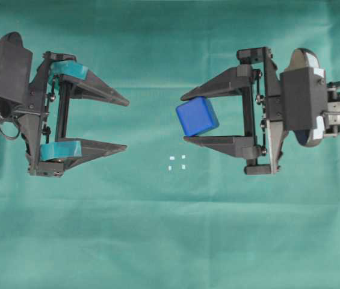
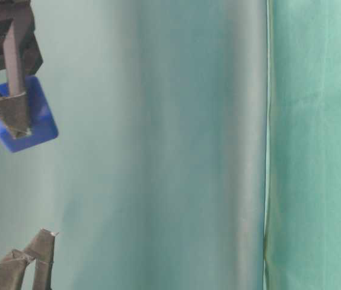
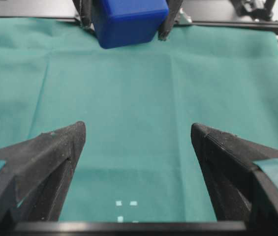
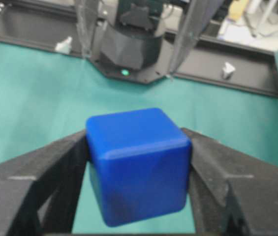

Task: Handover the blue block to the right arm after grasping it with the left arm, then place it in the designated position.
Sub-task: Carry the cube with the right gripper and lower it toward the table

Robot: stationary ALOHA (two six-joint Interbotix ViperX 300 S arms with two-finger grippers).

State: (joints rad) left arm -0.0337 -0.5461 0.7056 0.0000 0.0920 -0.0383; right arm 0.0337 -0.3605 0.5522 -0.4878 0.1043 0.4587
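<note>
The blue block [image 1: 197, 116] is clamped between the plain black fingers of my right gripper [image 1: 185, 117], tilted and held above the cloth; it fills the right wrist view [image 4: 138, 164] and shows at the top of the left wrist view [image 3: 128, 20] and in the table-level view [image 2: 24, 118]. My left gripper [image 1: 126, 123], with teal pads, is open and empty, apart from the block, to its left; its fingers [image 3: 55, 152] frame bare cloth. The designated position [image 1: 177, 163], small white marks in a square, lies on the green cloth just below the block and also shows in the left wrist view [image 3: 125, 208].
Green cloth [image 1: 170, 241] covers the table. Black arm bases and frame rails stand at the far edges [image 4: 131, 46]. In the table-level view a cloth edge [image 2: 267, 145] runs vertically.
</note>
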